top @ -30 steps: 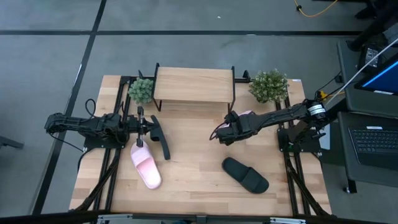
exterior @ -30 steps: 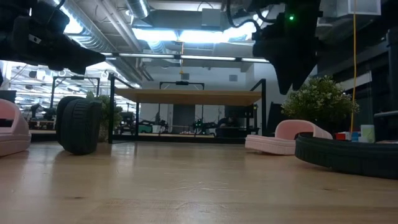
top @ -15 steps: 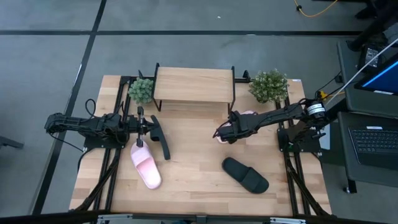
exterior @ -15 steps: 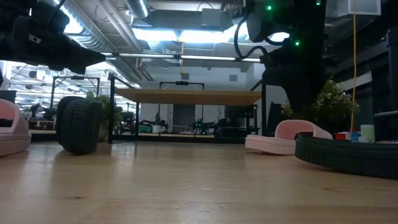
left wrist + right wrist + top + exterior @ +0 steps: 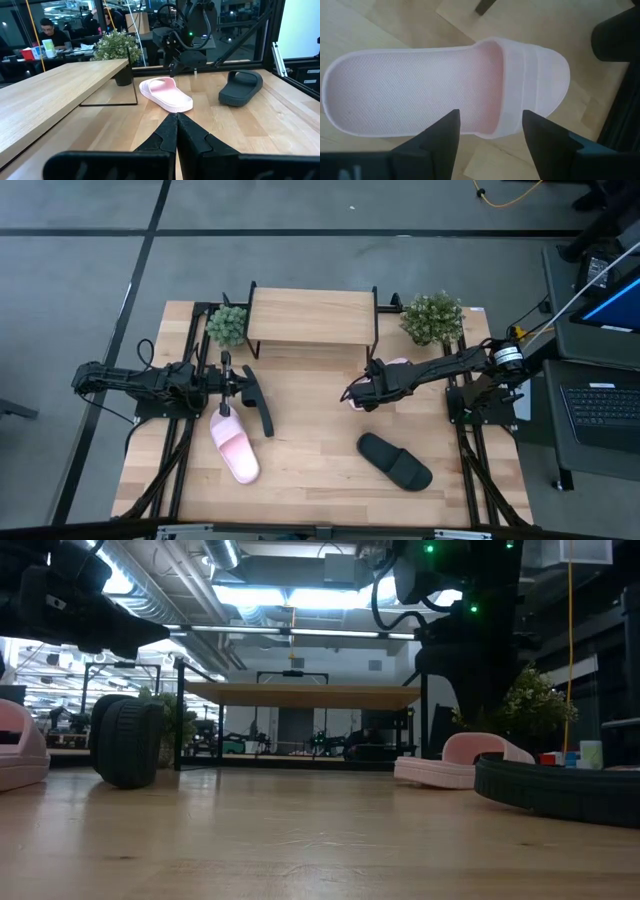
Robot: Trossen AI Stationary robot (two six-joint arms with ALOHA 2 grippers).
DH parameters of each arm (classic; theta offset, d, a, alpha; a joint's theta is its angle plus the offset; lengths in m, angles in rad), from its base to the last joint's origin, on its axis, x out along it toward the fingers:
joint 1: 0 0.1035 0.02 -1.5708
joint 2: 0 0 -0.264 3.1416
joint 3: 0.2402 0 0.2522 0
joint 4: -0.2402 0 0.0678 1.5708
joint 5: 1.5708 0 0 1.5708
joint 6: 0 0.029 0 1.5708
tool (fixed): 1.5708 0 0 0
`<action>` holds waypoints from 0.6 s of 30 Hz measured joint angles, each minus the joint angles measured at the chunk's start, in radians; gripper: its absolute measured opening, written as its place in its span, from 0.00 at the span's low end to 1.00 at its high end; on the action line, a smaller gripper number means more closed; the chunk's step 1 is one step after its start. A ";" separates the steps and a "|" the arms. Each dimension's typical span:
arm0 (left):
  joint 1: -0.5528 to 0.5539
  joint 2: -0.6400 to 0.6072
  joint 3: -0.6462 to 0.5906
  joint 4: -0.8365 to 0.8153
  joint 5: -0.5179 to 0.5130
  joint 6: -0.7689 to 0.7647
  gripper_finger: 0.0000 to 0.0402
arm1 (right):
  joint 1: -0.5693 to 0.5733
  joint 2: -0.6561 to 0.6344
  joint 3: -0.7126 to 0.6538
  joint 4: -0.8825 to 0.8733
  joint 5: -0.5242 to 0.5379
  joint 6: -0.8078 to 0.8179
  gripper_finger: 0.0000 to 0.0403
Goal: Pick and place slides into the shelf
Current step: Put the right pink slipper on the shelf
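2 pink slides (image 5: 234, 450) (image 5: 445, 92), 2 black (image 5: 395, 461) (image 5: 258, 400); shelf (image 5: 311, 316) at surface's far edge; right fingers (image 5: 447, 132) open, left fingers (image 5: 165, 140) closed.

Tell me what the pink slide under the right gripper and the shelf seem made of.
Pink slide: apparently soft moulded foam or rubber, matte, with a fine dotted footbed texture. Shelf: light wood plank top with visible grain, on thin black legs, probably metal.
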 joint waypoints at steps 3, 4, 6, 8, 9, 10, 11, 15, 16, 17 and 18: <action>0.000 0.000 0.000 0.000 0.000 0.000 0.00 | 0.000 0.000 0.000 0.000 0.000 0.000 0.54; 0.000 0.000 0.000 0.000 0.000 0.000 0.00 | 0.000 0.000 0.000 0.000 0.001 0.000 0.54; 0.000 0.000 0.000 0.000 0.000 0.000 0.00 | 0.000 0.000 0.000 0.000 0.012 0.000 0.54; 0.000 0.000 0.000 0.000 0.000 0.000 0.00 | 0.000 0.000 0.000 0.000 0.026 0.000 0.54; 0.000 0.000 0.000 0.000 0.000 0.000 0.00 | 0.000 0.000 0.000 0.000 0.028 0.000 0.54; 0.000 0.000 0.000 0.000 0.000 0.000 0.00 | 0.000 0.000 0.000 -0.001 0.029 0.000 0.54; 0.000 0.000 0.000 0.000 0.000 0.000 0.00 | 0.000 0.000 0.000 -0.001 0.029 0.000 0.54; 0.000 0.000 0.000 0.000 0.000 0.000 0.00 | 0.000 0.000 0.000 -0.001 0.029 0.000 0.54; 0.000 0.000 0.000 0.000 0.000 0.000 0.00 | 0.000 0.000 -0.001 -0.001 0.029 0.000 0.54; 0.000 0.000 0.000 -0.001 0.000 0.000 0.00 | 0.000 0.000 -0.007 0.004 0.030 0.001 0.54; 0.000 0.000 0.000 -0.001 0.000 0.000 0.00 | 0.000 0.000 -0.017 0.010 0.030 0.002 0.54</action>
